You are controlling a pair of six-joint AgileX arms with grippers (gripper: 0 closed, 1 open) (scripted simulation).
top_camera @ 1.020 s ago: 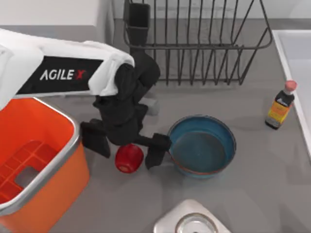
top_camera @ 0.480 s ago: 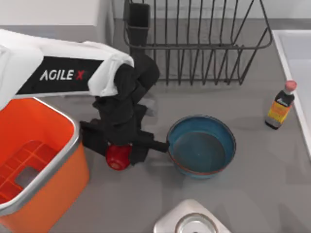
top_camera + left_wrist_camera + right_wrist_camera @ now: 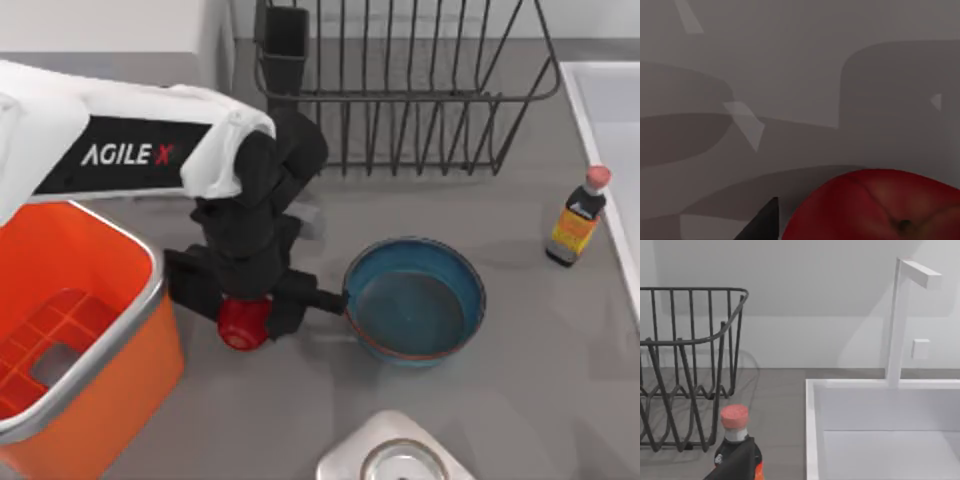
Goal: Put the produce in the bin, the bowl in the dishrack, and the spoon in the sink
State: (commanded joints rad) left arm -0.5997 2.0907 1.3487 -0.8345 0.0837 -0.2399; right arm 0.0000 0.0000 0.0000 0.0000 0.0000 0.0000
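Note:
My left gripper (image 3: 243,303) is shut on the produce (image 3: 243,325), a small glossy red fruit, just above the grey counter between the orange bin (image 3: 120,400) and the blue bowl (image 3: 415,305). The left wrist view has the produce (image 3: 880,210) close up beside one black fingertip (image 3: 765,226). The bowl stands upright with nothing in it, right of the gripper. Along the back is the wire dishrack (image 3: 400,90) (image 3: 685,365). The white sink (image 3: 612,120) (image 3: 880,430) lies at the right edge. The spoon is out of view.
A small brown bottle with a pink cap (image 3: 578,218) (image 3: 735,440) stands between the dishrack and the sink. A silver metal piece (image 3: 395,455) sits at the front edge. A white faucet (image 3: 900,320) rises behind the sink.
The left gripper's fingers have come together on the produce, which has shifted slightly left toward the bin. Over the last half second nothing more has moved.

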